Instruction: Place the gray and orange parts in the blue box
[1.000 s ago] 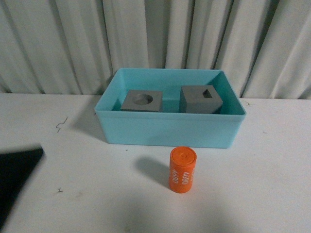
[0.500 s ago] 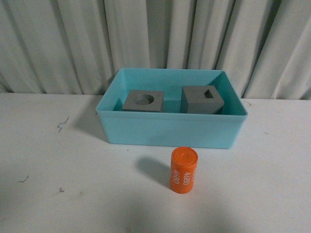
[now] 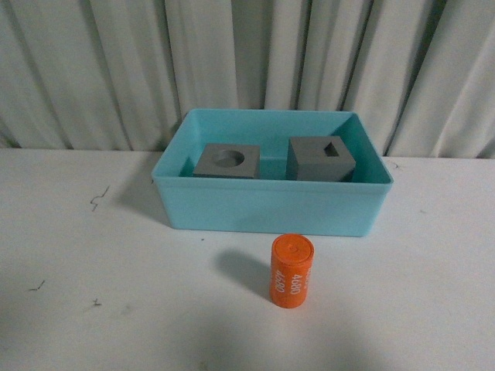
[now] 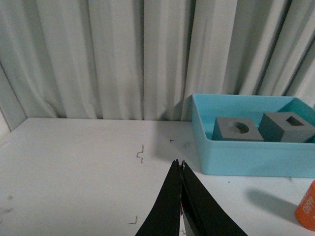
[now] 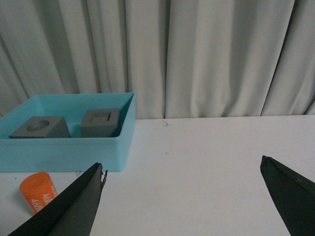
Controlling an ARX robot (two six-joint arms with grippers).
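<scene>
Gray cubes point(image 3: 227, 161) lie in the blue box point(image 3: 271, 207); the orange cylinder point(image 3: 291, 270) stands on the table point(image 3: 116, 301) just outside its front wall; we judge the right gripper point(image 5: 182, 164) gapes empty to take it; the left gripper point(image 4: 179, 166), pinched together, idles.

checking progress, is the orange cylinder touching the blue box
Apart. In the front view the orange cylinder stands on the table nearer than the blue box, with bare tabletop between its base and the box's wall.

box point(image 3: 271, 207) light blue | cubes point(image 3: 209, 166) point(image 3: 309, 166) matte gray | cylinder point(image 3: 291, 272) orange, white numerals | table point(image 3: 116, 294) white | curtain point(image 3: 116, 62) off-white
</scene>
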